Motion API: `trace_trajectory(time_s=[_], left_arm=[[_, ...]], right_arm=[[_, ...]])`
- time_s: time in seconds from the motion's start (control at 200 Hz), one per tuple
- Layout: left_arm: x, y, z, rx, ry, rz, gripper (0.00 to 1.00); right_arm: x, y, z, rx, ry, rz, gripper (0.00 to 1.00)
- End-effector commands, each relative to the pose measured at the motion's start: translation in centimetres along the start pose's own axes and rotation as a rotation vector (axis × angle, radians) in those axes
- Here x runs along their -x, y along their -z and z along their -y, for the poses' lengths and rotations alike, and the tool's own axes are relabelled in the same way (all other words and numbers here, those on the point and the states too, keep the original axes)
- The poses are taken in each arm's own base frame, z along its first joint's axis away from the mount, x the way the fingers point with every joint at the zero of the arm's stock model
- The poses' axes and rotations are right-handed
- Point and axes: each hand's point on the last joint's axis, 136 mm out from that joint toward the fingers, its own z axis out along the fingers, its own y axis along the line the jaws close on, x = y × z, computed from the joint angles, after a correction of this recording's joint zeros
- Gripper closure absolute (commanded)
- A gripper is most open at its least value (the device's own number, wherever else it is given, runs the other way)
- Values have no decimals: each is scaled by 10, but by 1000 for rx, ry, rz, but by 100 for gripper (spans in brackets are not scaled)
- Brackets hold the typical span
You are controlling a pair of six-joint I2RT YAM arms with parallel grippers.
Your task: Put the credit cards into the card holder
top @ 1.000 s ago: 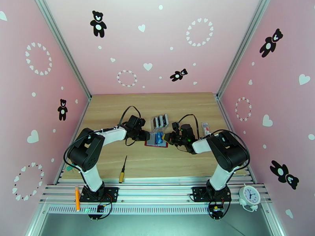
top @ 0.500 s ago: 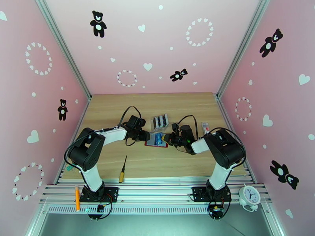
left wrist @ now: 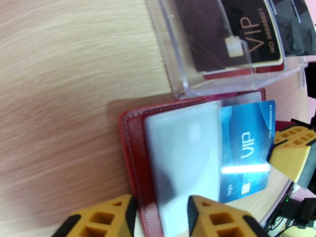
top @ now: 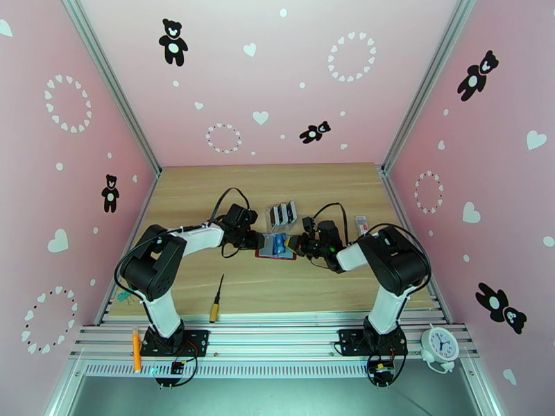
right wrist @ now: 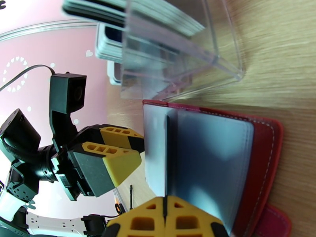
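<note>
- Your right gripper (right wrist: pixel 164 208) has its yellow pads pressed together. A thin dark edge runs straight out of their seam: the blue card (left wrist: pixel 247 151), seen edge-on. In the left wrist cam, one pad sits over that card's outer long edge.
- Your left gripper (left wrist: pixel 160 214) stands narrowly apart, w/ the card holder's (left wrist: pixel 132 155) stitched red border and a sleeve edge in the gap. Its fingertips are cut off at the frame bottom, so you can't tell whether they press down.
- The card holder lies open and flat on the wood-grain table (top: pixel 277 182), mid-table btw. both grippers and touching or just beside the clear rack (left wrist: pixel 173 64).
- The blue card's inner part vanishes under a frosted plastic sleeve (left wrist: pixel 181 162). Its outer part shows glossy blue w/ "VIP" and a glare streak.
- The rack is hard clear plastic w/ thick walls. Black VIP cards (left wrist: pixel 252 40), gold-lettered, stand in it, their tops cut off by the frame.
- In the top cam the holder is a small red patch, its detail too small to read.
- A dark red snap tab (right wrist: pixel 276 224) pokes out at the right wrist cam's lower right, out of focus.
</note>
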Motion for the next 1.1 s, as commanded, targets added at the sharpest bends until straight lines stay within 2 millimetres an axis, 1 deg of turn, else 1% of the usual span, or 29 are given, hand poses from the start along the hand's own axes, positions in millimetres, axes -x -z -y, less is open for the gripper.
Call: trace_trajectory(time_s=[0.0, 0.496, 0.611, 1.096], left_arm=[[1, -5, 4, -19, 2, -8, 59], [0, -6, 5, -25, 6, -15, 60], [0, -6, 5, -24, 6, -14, 60], [-1, -6, 4, -17, 8, -19, 60]], right_arm=[[0, -1, 3, 9, -5, 0, 100], [-2, -3, 7, 2, -16, -9, 100], [-4, -3, 12, -17, -22, -10, 100], [-8, -10, 4, -30, 0, -55, 100]])
